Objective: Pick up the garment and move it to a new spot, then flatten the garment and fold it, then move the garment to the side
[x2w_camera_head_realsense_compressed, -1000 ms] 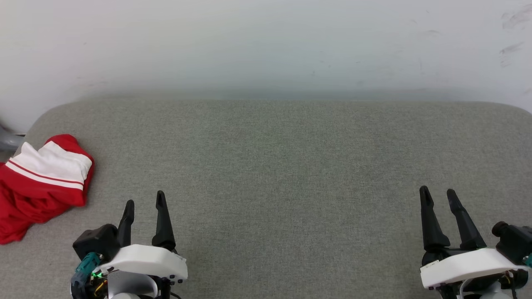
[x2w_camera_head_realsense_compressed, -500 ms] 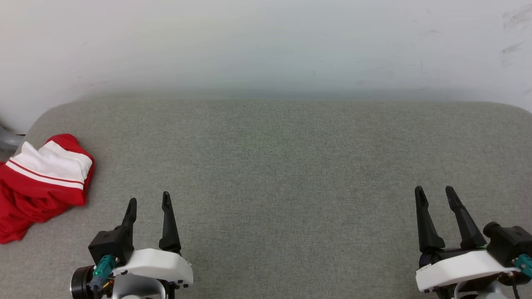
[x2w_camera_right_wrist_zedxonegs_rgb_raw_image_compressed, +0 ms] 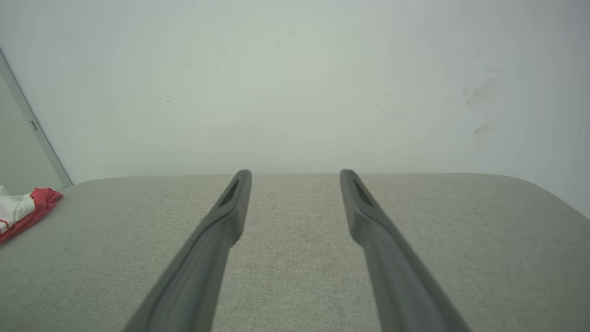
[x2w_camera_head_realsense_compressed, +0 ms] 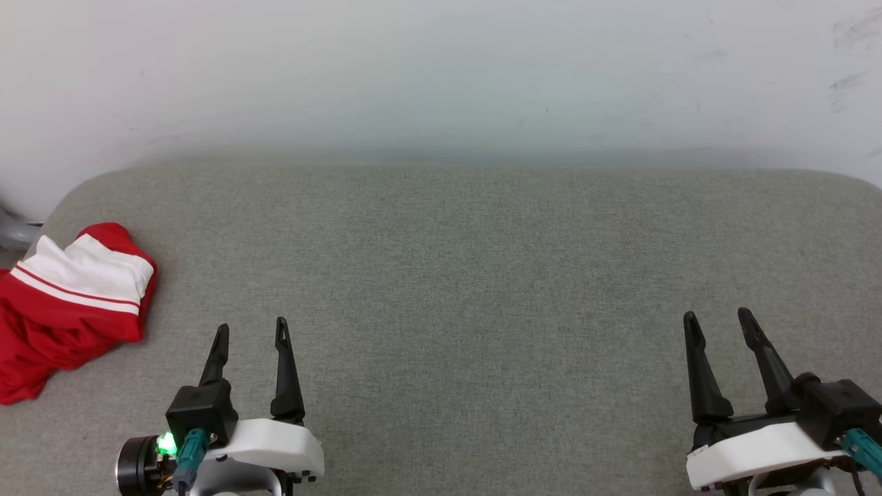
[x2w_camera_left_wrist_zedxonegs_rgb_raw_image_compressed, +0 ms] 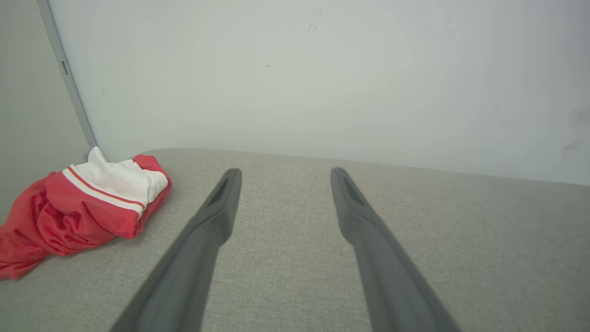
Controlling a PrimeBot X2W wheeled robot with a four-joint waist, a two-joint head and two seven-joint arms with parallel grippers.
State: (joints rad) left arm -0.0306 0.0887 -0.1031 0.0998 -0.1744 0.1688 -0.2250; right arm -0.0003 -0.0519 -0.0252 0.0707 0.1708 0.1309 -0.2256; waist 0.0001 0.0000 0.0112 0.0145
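The garment lies bunched at the far left edge of the grey padded surface, red fabric with a white striped panel on top; its number is hidden in the folds. It also appears in the left wrist view as the garment and at the left border of the right wrist view as the garment. My left gripper stands open at the lower left, to the right of the garment and apart from it, nothing between its fingers. My right gripper is open at the lower right, empty, far from the garment.
The grey padded surface has rounded far corners and ends at a pale wall. A grey metal post rises behind the garment at the left corner.
Both arms have risen very slightly, and both wrists have rotated a little. The garment has not moved.
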